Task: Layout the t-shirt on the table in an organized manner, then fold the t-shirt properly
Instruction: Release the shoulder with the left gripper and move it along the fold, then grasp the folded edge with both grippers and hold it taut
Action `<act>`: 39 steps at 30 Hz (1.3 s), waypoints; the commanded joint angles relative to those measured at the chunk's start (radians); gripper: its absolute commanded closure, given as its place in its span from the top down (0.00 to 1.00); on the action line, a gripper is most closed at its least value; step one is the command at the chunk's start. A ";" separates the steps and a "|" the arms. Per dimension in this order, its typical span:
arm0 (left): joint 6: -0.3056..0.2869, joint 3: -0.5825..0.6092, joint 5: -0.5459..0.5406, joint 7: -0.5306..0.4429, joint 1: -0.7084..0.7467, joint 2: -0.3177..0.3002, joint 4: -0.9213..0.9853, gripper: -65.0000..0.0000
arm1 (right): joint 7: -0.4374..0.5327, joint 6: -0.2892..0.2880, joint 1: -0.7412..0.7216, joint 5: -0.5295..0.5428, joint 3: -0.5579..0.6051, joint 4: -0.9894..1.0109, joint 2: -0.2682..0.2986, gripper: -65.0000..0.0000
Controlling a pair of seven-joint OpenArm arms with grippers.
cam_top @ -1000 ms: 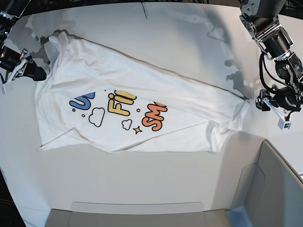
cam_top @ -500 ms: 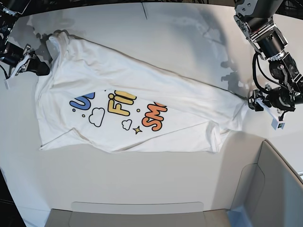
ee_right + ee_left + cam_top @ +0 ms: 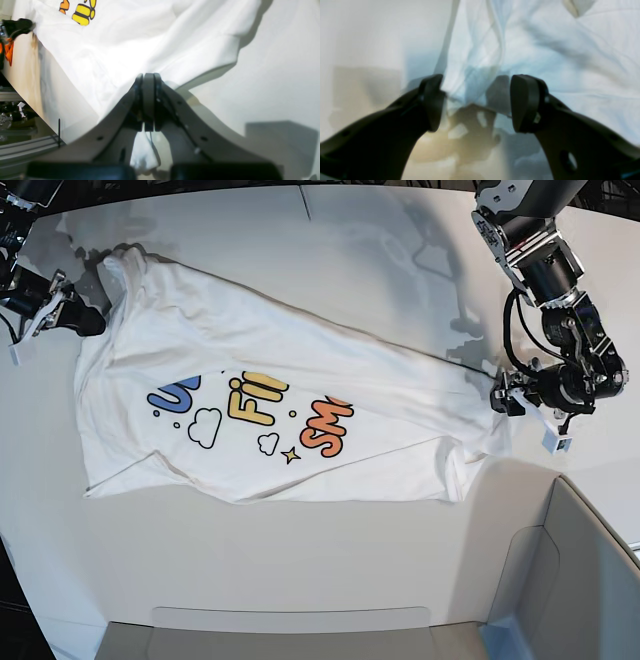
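Two grippers frame your scene, one at each end of the t-shirt (image 3: 270, 395). Your left gripper (image 3: 476, 102) stands with its jaws spread wide, a crumpled edge of the white cloth lying between and beyond its fingertips (image 3: 522, 100); nothing is pinched, and whether either pad touches the fabric you cannot tell, since the close view is blurred. Your right gripper (image 3: 148, 82) has its jaws pressed together above the shirt's edge, with white cloth bunched in front of the tips and more showing below them; it is shut on nothing.

The shirt lies spread but rumpled across the middle of the table (image 3: 330, 550), running slantwise from the far left corner toward the right edge. Folds cover part of the print, so only pieces of the blue, yellow and orange lettering show, beside small clouds and a star.

In the base view your left arm (image 3: 545, 275) reaches down from the far right corner, its wrist bent low at the shirt's right end. Your right arm (image 3: 40, 305) enters at the left edge, mostly cut off by the frame. A pale bin wall (image 3: 585, 570) fills the near right corner.
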State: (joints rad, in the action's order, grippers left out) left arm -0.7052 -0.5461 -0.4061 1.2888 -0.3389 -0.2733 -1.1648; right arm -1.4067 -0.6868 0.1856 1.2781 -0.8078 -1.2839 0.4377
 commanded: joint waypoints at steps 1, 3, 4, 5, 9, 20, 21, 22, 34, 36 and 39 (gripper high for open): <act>0.007 -0.001 0.019 0.004 -0.041 -0.016 0.047 0.62 | 0.010 -0.011 0.004 0.021 -0.006 -0.017 0.023 0.00; 0.007 0.001 0.019 -0.033 -0.070 -0.053 0.162 0.62 | 0.010 -0.011 0.010 0.021 -0.006 -0.017 0.023 0.00; 0.007 0.004 0.016 -0.048 -0.079 -0.059 0.207 0.62 | 0.010 -0.011 0.010 0.021 -0.006 -0.017 0.023 0.00; 0.007 0.001 0.014 -0.059 -0.090 -0.060 0.243 0.62 | 0.010 -0.011 0.010 0.021 -0.006 -0.017 0.023 0.00; 0.007 -0.002 0.013 -0.061 -0.122 -0.073 0.297 0.53 | 0.010 -0.011 0.016 0.025 0.008 -0.018 0.023 0.00; 0.007 0.005 0.014 0.025 -0.050 -0.103 0.294 0.21 | 0.010 -0.011 0.033 0.022 0.164 -0.187 -0.013 0.00; 0.007 0.005 0.014 0.025 -0.041 -0.105 0.294 0.21 | 0.010 -0.011 0.039 0.022 0.163 -0.187 -0.020 0.00; 0.007 0.005 0.016 0.025 -0.036 -0.105 0.294 0.21 | 0.010 -0.011 0.042 0.022 0.163 -0.187 -0.020 0.00; 0.007 0.005 0.017 0.025 -0.002 -0.102 0.294 0.11 | 0.010 -0.011 0.162 0.030 0.032 -0.328 -0.044 0.21; 0.007 0.007 0.017 0.025 -0.002 -0.102 0.294 0.11 | 0.010 -0.011 0.188 0.030 0.017 -0.363 -0.061 0.21; 0.007 0.007 0.017 0.025 -0.002 -0.102 0.294 0.11 | 0.010 -0.011 0.216 0.030 0.008 -0.372 -0.090 0.21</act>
State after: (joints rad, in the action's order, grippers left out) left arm -0.7162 -0.5453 -0.4938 1.2308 -0.3550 -0.3698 -0.8795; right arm -1.4067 -0.6868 0.4023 1.2861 -0.7891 -1.6463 0.3302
